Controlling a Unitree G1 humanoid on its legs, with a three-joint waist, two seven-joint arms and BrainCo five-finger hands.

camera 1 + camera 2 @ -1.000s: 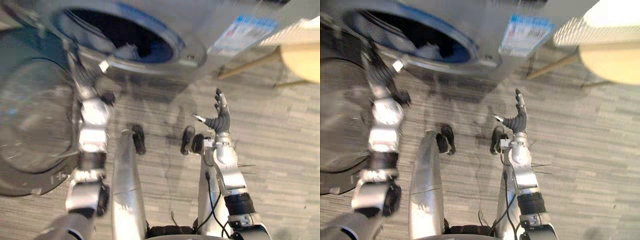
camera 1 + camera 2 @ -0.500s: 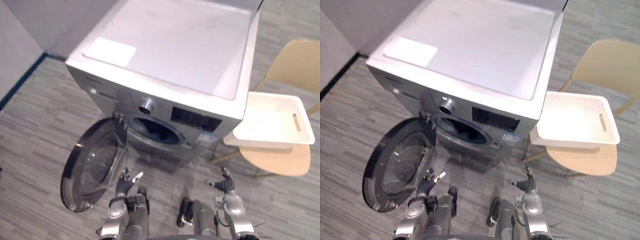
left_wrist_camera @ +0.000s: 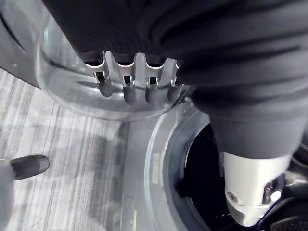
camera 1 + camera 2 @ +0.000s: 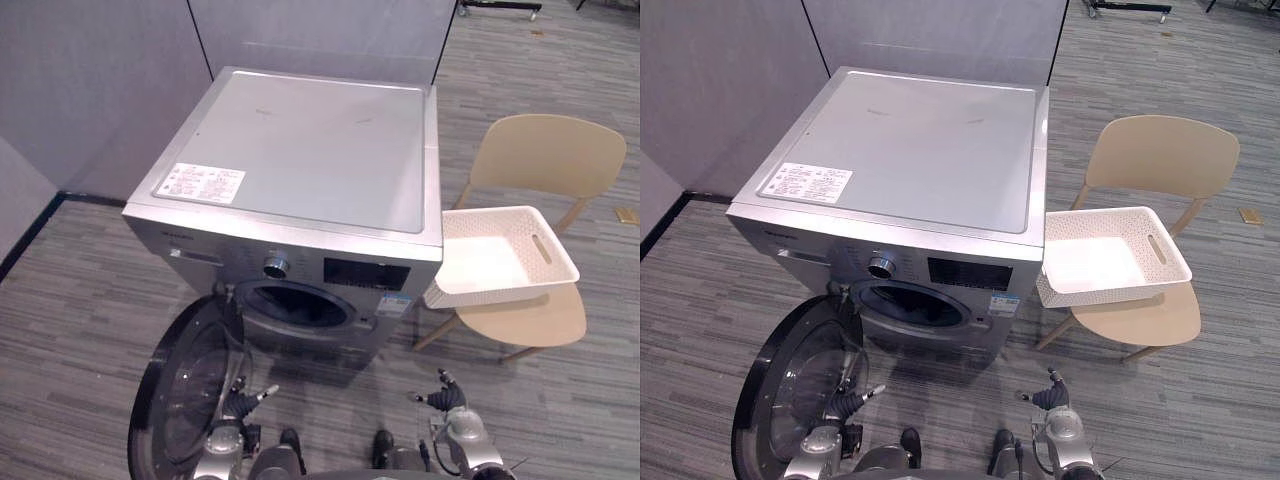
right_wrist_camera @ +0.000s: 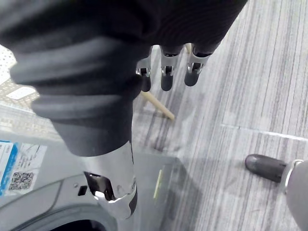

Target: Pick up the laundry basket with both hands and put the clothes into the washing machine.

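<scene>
While the left hand [image 4: 243, 402] and right hand [image 4: 441, 397] hang empty, fingers loose, the basket [image 4: 480, 292] sits on the chair [image 4: 545, 155] beside the washing machine [image 4: 300, 160]; probably light, stiff plastic, best held by its end slots.

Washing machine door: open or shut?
Open: the door is swung out to the left, and the washing machine's dark drum opening is exposed.

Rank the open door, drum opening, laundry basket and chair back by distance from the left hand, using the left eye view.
1. Open door, right beside the left hand.
2. Drum opening, just ahead.
3. Laundry basket, off to the right.
4. Chair back, far right, behind the basket.
</scene>
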